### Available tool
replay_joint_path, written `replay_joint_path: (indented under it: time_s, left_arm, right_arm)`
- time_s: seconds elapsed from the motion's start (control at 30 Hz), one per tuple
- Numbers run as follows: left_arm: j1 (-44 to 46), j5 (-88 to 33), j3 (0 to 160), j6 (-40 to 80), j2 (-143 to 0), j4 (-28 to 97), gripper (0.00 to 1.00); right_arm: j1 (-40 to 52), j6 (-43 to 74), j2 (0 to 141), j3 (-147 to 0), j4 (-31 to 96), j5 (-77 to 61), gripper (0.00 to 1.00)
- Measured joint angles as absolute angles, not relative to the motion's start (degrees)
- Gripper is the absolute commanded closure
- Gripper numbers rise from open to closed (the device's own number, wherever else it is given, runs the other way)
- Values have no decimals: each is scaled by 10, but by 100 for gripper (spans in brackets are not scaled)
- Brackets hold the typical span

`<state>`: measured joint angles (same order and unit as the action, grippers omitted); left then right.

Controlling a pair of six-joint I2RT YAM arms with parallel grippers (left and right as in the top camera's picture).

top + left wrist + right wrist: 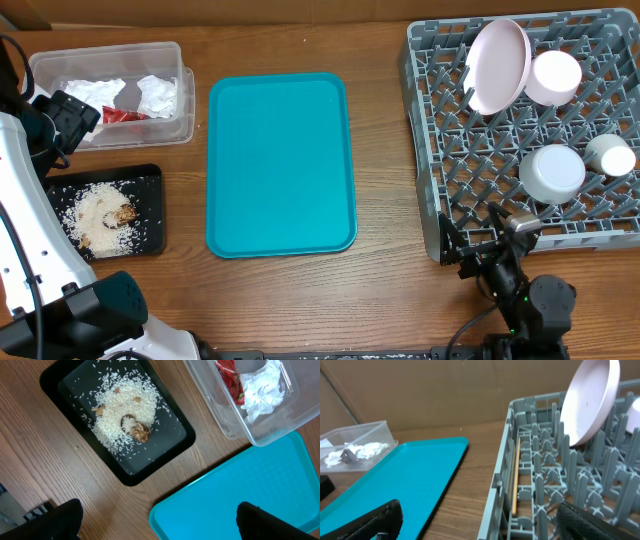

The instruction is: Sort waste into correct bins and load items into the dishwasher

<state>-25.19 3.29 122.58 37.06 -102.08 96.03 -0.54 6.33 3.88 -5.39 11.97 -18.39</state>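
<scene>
Plainly, the waste sits in the bins. Crumpled white napkins [98,92] and a red scrap [124,114] lie inside the clear plastic tub [170,60]. The rice grains [92,212], with a few brown food bits [122,213], are heaped in the shallow black tray [150,180] just in front of the tub.

The dishes are in the grey dish rack [440,150] at the other end of the wooden table [380,300]. The large pale plate [498,66] stands on edge among the pegs at the far side, and a small pale cup [553,77] is just beside it. The grey-rimmed bowl [552,173] sits nearer the front, with the small white cup [610,155] close to it by the rack's outer edge. A thin wooden stick [515,475] lies along a channel near the rack's left wall. Between bins and rack the teal tray [280,165] lies flat.

The left gripper [160,525] hangs high above the table, its fingers spread wide and gripping nothing. A corner of the teal tray is below it, and the black tray and tub lie beyond the fingertips, well apart from them. The right gripper [482,525] is spread just as wide and also holds nothing. It is low by the rack's near left corner, with the large plate far across the rack from it.
</scene>
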Motion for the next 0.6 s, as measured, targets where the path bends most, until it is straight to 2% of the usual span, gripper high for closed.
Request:
replay_joint_path:
  time_s: [0.27, 0.6]
  left_arm:
    - [-252, 33, 1226, 371, -1021, 960, 0]
    - [-252, 33, 1226, 371, -1021, 960, 0]
  right_arm:
    - [-5, 63, 16, -16, 38, -143, 0]
    - [-5, 63, 8, -13, 50, -34, 0]
